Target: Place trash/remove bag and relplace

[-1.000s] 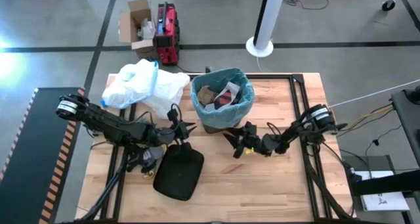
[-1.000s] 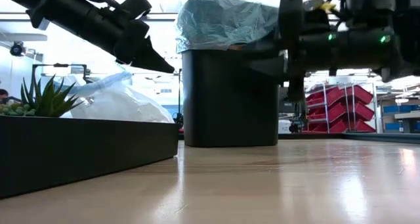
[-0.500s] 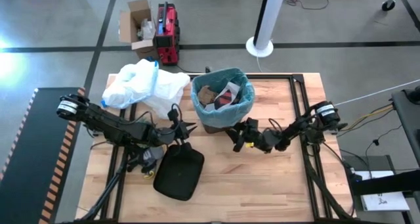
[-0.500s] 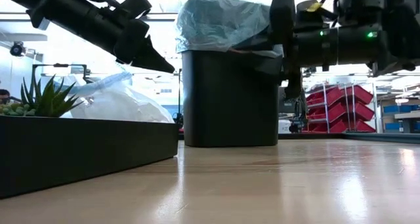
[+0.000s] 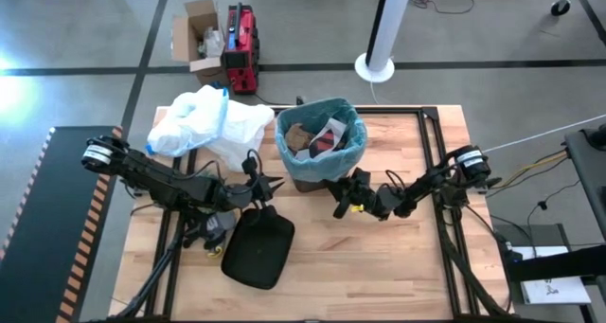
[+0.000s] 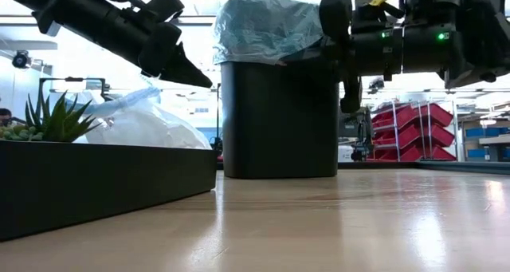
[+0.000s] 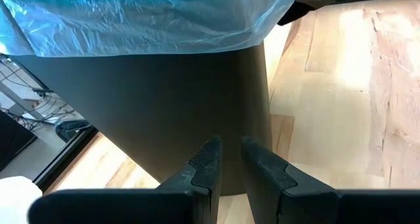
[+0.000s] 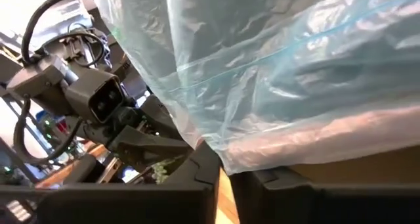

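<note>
A black bin stands at the table's far middle. It is lined with the light-blue bag, whose top is folded over the rim. Brown paper and printed wrappers, the trash, lie inside. My right gripper is at the bin's right near side, shut on the bag's overhang. My left gripper is shut and empty. It hovers at the bin's left near side and points at the black wall. My right gripper pinches the lower edge of the bag's folded-over overhang between its two fingers. It comes level from the table's right near side. The bag stays pulled over the bin's rim, and the bin stands on the table.
A white plastic bag lies at the far left of the table. A black tray lies near the left arm; in the low view a green plant shows at the left. Bare wood lies at the near right.
My right gripper has moved toward the bin, to the table's far side and a little up, and has come up against the bag's overhang. The bin and the left arm have kept still.
</note>
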